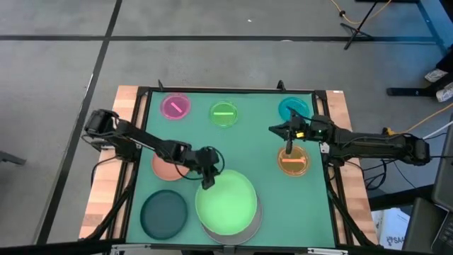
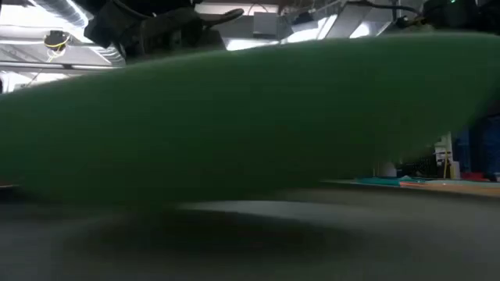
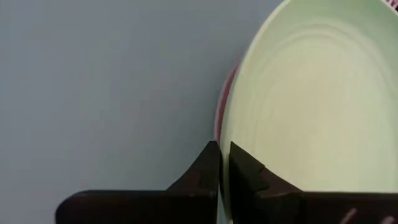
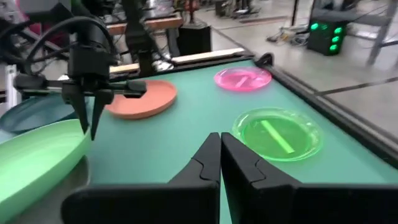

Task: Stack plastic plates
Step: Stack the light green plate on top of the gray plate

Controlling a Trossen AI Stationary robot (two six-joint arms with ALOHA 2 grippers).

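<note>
The large light green plate (image 1: 228, 203) lies over the grey plate (image 1: 249, 228) near the table's front. In the low view the green plate's underside (image 2: 250, 117) fills the picture above the grey plate (image 2: 258, 212). My left gripper (image 1: 207, 178) is shut on its far-left rim. The salmon plate (image 1: 164, 168) sits partly under the left arm and the dark teal plate (image 1: 164, 214) lies at front left. Along the far side lie the small pink (image 1: 175, 106), green (image 1: 224, 114) and blue (image 1: 291, 108) plates. My right gripper (image 1: 289, 147) is shut over bare mat, beyond and left of the orange plate (image 1: 293, 163). My left gripper pinches the light green plate's rim (image 3: 231, 134) between its two fingers (image 3: 208, 165), at the plate's far-left edge. The fingers come from above, pointing down, as the right wrist view shows (image 4: 87, 124). The held side is raised and the plate sits tilted over the grey plate.
The green mat (image 1: 248, 152) has bare room in its middle, between the far row of small plates and the large plates. A raised dark frame (image 1: 233, 91) borders the mat. Beyond it are wooden table edges (image 1: 106, 184) and cables on the right.
</note>
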